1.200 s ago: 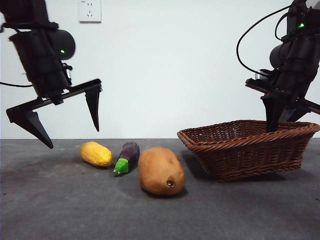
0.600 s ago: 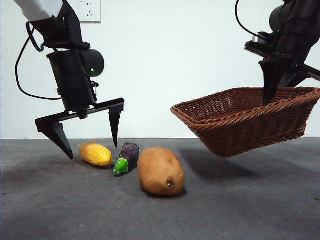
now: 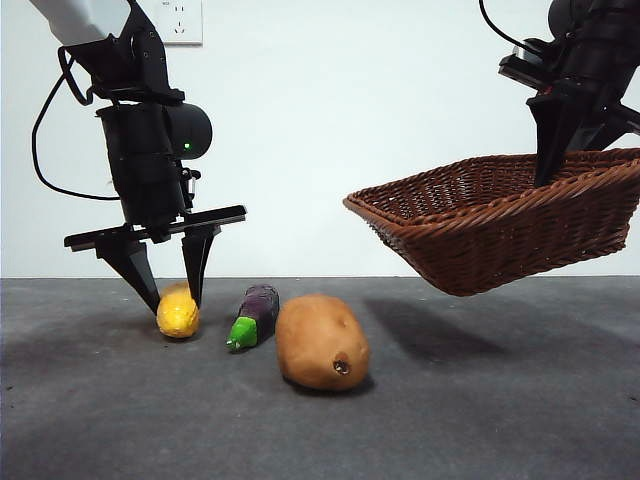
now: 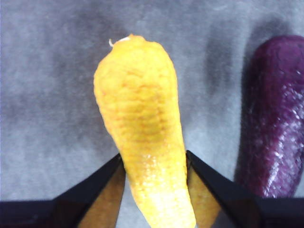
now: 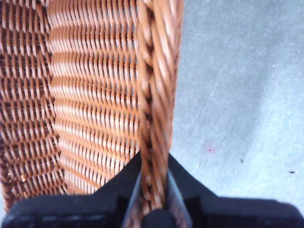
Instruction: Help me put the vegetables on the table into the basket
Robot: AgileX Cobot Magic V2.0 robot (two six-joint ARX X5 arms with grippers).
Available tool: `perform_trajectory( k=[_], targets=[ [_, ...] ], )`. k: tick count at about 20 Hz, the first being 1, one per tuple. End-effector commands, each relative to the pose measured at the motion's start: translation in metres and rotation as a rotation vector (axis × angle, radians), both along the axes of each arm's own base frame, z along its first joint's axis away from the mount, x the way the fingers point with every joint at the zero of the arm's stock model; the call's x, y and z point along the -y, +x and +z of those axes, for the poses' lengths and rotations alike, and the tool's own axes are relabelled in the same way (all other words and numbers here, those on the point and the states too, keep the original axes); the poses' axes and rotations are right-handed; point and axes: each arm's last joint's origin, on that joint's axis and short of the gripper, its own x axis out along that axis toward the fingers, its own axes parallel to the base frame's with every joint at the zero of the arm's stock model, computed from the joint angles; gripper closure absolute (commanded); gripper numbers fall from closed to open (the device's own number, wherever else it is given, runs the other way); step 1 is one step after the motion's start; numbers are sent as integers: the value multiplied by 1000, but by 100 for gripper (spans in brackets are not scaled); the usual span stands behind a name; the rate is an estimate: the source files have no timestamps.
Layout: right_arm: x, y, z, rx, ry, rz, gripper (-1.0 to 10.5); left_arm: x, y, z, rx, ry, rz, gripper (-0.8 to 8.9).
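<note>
On the dark grey table (image 3: 480, 420) lie three vegetables. The yellow corn piece (image 3: 177, 313) (image 4: 142, 142) is at the left, and my left gripper (image 3: 172, 298) (image 4: 153, 178) is shut on it, one jaw on each side, with the corn still touching the table. The purple eggplant (image 3: 254, 313) (image 4: 278, 123) lies just right of it. The tan potato (image 3: 321, 341) is nearest the camera. My right gripper (image 3: 555, 170) (image 5: 154, 190) is shut on the rim of the wicker basket (image 3: 500, 225) (image 5: 95, 95), holding it tilted in the air at the right.
A white wall with a socket (image 3: 179, 20) stands behind the table. The basket's shadow falls on the table right of the potato.
The left gripper dropped to the table and closed around the corn, turning it end-on. The right gripper raised the basket off the table and a little further up.
</note>
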Motion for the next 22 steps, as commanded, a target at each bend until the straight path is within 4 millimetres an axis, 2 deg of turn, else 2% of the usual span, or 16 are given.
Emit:
perform_trajectory(
  k=[1, 3, 6, 9, 11, 12, 14, 17, 20, 22],
  targets=[
    [0, 0, 1, 0, -1, -3, 955, 4, 0, 3, -20, -81, -79, 822],
    [0, 0, 1, -6, -16, -27, 955, 6, 0, 25, -4, -158, -111, 822],
    [-2, -1, 1, -25, -17, -52, 955, 16, -10, 76, 118, -237, -199, 822],
    [-11, -5, 0, -62, -46, -57, 955, 32, -40, 132, 283, -279, -293, 822],
    [-23, -9, -1, -82, -63, -32, 955, 48, -64, 158, 351, -324, -372, 822],
    [-31, -11, -1, -85, -63, -8, 955, 56, -73, 164, 365, -336, -405, 822],
    [-50, -16, -1, -92, -59, 46, 955, 75, -88, 167, 363, -336, -476, 821],
    [-71, -23, 0, -97, -60, 94, 955, 97, -96, 154, 306, -303, -501, 817],
    [-78, -31, 9, -82, -44, 102, 955, 99, -96, 151, 285, -286, -476, 818],
    [-76, -38, 21, -56, -9, 105, 955, 94, -96, 147, 238, -265, -462, 817]
  ],
)
